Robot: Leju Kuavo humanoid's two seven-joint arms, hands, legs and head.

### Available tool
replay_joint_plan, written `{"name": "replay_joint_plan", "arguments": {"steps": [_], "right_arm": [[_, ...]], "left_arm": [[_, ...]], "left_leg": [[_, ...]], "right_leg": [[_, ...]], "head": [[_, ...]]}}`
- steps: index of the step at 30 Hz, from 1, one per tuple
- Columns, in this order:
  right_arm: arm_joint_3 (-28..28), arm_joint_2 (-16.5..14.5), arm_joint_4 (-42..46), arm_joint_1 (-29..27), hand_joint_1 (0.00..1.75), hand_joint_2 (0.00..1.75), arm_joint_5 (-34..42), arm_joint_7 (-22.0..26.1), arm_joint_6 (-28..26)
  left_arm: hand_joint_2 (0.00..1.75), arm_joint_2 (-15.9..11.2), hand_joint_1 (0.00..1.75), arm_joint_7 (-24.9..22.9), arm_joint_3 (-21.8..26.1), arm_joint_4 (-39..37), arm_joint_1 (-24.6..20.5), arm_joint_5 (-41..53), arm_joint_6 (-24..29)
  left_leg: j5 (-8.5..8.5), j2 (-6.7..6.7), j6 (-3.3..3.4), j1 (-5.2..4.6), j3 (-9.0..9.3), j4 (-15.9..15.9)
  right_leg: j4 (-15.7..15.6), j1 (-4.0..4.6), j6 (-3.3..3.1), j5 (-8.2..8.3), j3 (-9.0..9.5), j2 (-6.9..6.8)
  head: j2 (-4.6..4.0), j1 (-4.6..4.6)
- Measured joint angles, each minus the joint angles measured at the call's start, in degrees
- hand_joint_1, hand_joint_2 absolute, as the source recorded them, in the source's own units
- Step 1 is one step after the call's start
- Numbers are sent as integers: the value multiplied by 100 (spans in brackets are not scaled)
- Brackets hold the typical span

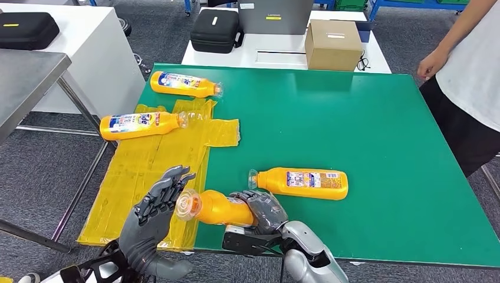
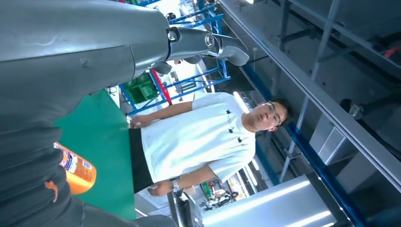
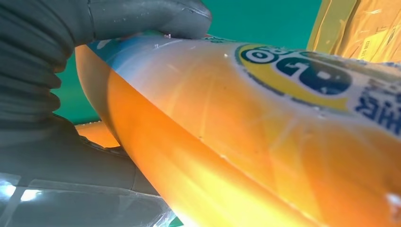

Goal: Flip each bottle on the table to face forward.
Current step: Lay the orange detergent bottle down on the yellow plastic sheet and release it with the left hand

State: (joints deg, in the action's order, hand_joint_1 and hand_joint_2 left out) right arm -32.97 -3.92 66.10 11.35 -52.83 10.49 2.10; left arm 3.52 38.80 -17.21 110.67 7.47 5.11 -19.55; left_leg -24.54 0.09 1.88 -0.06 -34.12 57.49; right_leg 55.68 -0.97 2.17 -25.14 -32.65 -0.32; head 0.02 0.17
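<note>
1. A workshop with grey carpet; a green table (image 1: 354, 147) fills the head view, with a crinkled sheet of yellow plastic film (image 1: 147, 171) draped over its near-left corner and down the edge. Beyond the far edge stand a cardboard box (image 1: 333, 44) and a black case (image 1: 216, 30), and a person in a white shirt (image 1: 471, 65) waits at the right
2. Four orange detergent bottles are in play. Two lie at the far left with bright printed labels up – the far bottle (image 1: 186, 84) on the green, the second bottle (image 1: 143, 124) on the film. A third bottle (image 1: 302, 183) lies near the middle, its fine-print label showing
3. The held bottle (image 1: 218, 207) is at the near edge, just off the surface, neck pointing left – the right hand (image 1: 263, 215) is wrapped around its body
4. The left hand (image 1: 156, 203) holds nothing, fingers apart and straight, palm just beside the bottle's capped end; I cannot tell whether they touch
5. Judged step: mid-flip of the nearest bottle. The right wrist view shows its logo side, so the next move likely calls for rolling it until that face is up, then setting it down flat
6. The bottles are smooth, glossy, translucent plastic – likely slippery, so a firm hold matters; the film looks thin and wrinkled, and could drag
</note>
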Motion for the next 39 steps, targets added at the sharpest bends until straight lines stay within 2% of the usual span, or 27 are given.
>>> {"name": "replay_joint_plan", "arguments": {"steps": [11,20,25,29,33,39], "right_arm": [[86,-2,-5,1,175,175,107,22,-23],[535,91,187,-131,175,175,402,102,-55],[933,149,340,-155,175,175,422,145,-88],[1190,186,390,-140,175,175,357,170,-89],[1355,206,525,-159,175,175,295,216,-89],[1431,228,701,-185,175,175,322,289,-83]], "left_arm": [[175,2,0,0,15,126,42,-68,167],[175,50,0,0,555,385,213,-136,210],[175,203,0,0,1088,719,356,-237,202],[175,237,0,0,1417,840,409,-159,456],[175,194,0,0,1588,799,472,-135,820],[175,180,0,0,1707,608,499,-5,911]], "left_leg": [[3,0,3,0,4,0],[3,0,3,-1,0,0],[4,0,4,-1,-10,1],[4,-1,3,-1,-16,1],[4,0,3,0,-24,1],[4,0,3,0,-39,1]], "right_leg": [[1,1,0,1,17,0],[1,0,0,1,15,0],[1,0,1,1,10,-1],[2,1,0,2,6,-1],[2,1,0,2,-6,-1],[3,1,0,2,-21,-1]], "head": [[0,-1],[0,0],[0,1],[0,1],[0,-1],[0,1]]}}
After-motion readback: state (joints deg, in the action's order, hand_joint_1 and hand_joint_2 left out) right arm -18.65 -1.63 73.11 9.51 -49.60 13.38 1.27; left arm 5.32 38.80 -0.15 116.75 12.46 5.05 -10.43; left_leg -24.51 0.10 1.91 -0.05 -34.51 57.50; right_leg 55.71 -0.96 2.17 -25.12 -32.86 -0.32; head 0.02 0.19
